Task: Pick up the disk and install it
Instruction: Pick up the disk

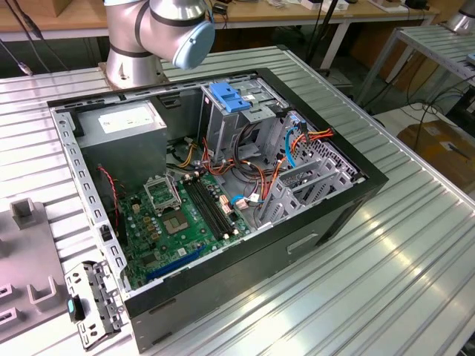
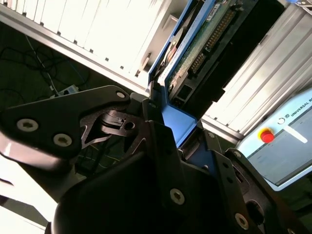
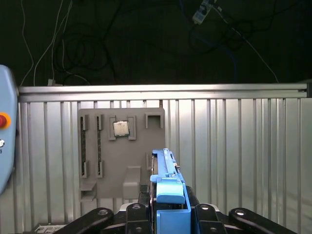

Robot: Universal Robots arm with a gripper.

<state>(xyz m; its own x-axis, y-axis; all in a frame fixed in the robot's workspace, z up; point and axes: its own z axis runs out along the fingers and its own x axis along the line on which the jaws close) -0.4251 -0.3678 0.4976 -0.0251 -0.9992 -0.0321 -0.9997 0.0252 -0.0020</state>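
My end effector [image 3: 169, 213] is clamped on the disk [image 3: 165, 171], fingers [image 3: 141, 210] pressed to either side of its blue carrier rails. The disk stands edge-on, jutting straight ahead of me; in the second wrist view its green circuit board [image 2: 204, 44] shows. My arm [image 1: 167, 26] folds high near its base. Beyond the disk's tip a grey fixture plate [image 3: 122, 161] lies on the ribbed table [image 3: 243, 146] with a processor chip [image 3: 120, 128] seated in it.

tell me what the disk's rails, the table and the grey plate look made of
The disk: rails of blue plastic, smooth with a slight gloss. The table: ribbed silver metal, probably aluminium, judging by its bright streaky reflections. The grey plate: matte and evenly coloured with moulded slots, likely plastic, though painted metal is possible.
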